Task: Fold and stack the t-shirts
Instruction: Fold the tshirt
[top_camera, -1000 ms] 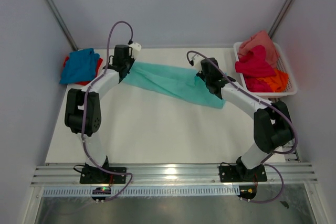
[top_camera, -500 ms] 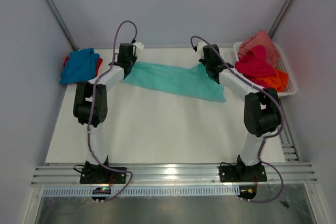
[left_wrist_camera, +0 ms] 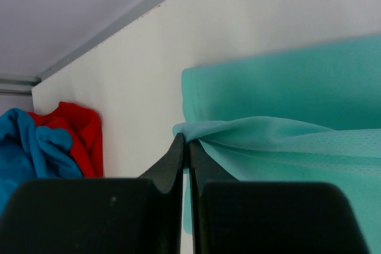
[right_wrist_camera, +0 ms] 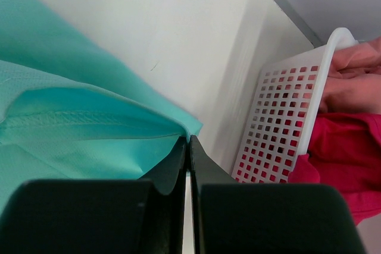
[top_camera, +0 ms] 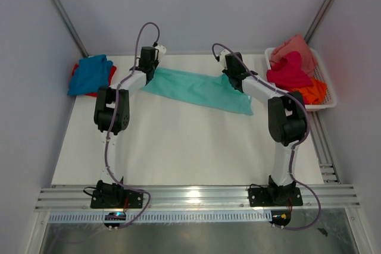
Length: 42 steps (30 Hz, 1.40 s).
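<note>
Since a moment ago, both arms have stretched farther toward the back of the bench. The mint-teal t-shirt has gone back with them. It now lies in a long strip across the far part of the bench. The left end effector is pinched tight on the shirt's left end. The right end effector is pinched tight on its right end.

A white basket sits at the back right corner. A salmon pink t-shirt, a magenta t-shirt and an orange t-shirt are piled in it.

The top view shows a blue t-shirt on a red t-shirt at the back left. The left wrist view also shows these two. Only the right wrist view shows the basket's little square holes up close.
</note>
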{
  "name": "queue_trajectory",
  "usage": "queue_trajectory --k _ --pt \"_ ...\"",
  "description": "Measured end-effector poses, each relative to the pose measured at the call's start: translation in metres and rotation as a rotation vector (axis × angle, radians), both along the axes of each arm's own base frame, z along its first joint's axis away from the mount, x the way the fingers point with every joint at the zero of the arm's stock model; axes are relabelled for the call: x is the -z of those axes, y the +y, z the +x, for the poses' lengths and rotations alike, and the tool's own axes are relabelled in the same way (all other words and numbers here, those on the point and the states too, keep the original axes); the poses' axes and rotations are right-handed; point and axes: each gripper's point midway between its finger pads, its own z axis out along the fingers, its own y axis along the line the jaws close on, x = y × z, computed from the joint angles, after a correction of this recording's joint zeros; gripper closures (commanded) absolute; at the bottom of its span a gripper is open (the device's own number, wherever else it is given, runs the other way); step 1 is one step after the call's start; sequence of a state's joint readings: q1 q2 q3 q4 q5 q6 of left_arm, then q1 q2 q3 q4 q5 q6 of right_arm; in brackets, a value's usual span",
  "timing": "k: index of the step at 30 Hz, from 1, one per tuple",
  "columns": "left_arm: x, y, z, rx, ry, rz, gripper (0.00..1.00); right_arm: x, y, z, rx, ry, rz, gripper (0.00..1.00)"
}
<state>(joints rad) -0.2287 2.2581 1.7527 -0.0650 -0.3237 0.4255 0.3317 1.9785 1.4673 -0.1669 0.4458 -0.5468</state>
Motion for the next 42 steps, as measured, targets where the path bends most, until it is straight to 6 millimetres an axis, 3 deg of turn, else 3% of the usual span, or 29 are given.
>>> queue_trajectory --k 5,13,28,30,31,32,33,34,35,36,42 --pt "0.015 0.001 0.002 -0.006 0.019 0.010 1.00 0.005 0.000 0.009 0.007 0.000 -0.003 0.97" --pt "0.029 0.003 0.012 -0.020 0.020 0.037 1.00 -0.005 -0.002 0.024 0.024 -0.032 0.001 0.97" --pt "0.041 0.007 0.031 -0.055 -0.031 0.066 0.92 0.022 -0.005 0.039 0.051 0.000 -0.024 0.97" --pt "0.041 0.007 0.033 -0.055 -0.038 0.070 0.61 0.026 -0.006 0.039 0.055 0.006 -0.031 0.97" --pt "0.041 0.008 0.034 -0.054 -0.041 0.073 0.41 0.029 -0.006 0.039 0.058 0.011 -0.035 0.97" --pt "0.041 0.008 0.035 -0.053 -0.043 0.082 0.15 0.032 -0.007 0.039 0.061 0.015 -0.039 0.97" --pt "0.041 0.009 0.035 -0.055 -0.046 0.083 0.06 0.034 -0.008 0.038 0.065 0.019 -0.044 0.90" --pt "0.041 0.009 0.036 -0.060 -0.051 0.085 0.01 0.037 -0.009 0.038 0.071 0.022 -0.049 0.75" --pt "0.039 0.011 0.038 -0.067 -0.063 0.089 0.01 0.039 -0.011 0.038 0.080 0.023 -0.052 0.25" --pt "0.036 0.011 0.039 -0.069 -0.073 0.088 0.01 0.041 -0.012 0.038 0.090 0.022 -0.058 0.04" --pt "0.036 0.009 0.047 -0.079 -0.104 0.093 0.01 0.047 -0.025 0.042 0.154 -0.007 -0.121 0.01"
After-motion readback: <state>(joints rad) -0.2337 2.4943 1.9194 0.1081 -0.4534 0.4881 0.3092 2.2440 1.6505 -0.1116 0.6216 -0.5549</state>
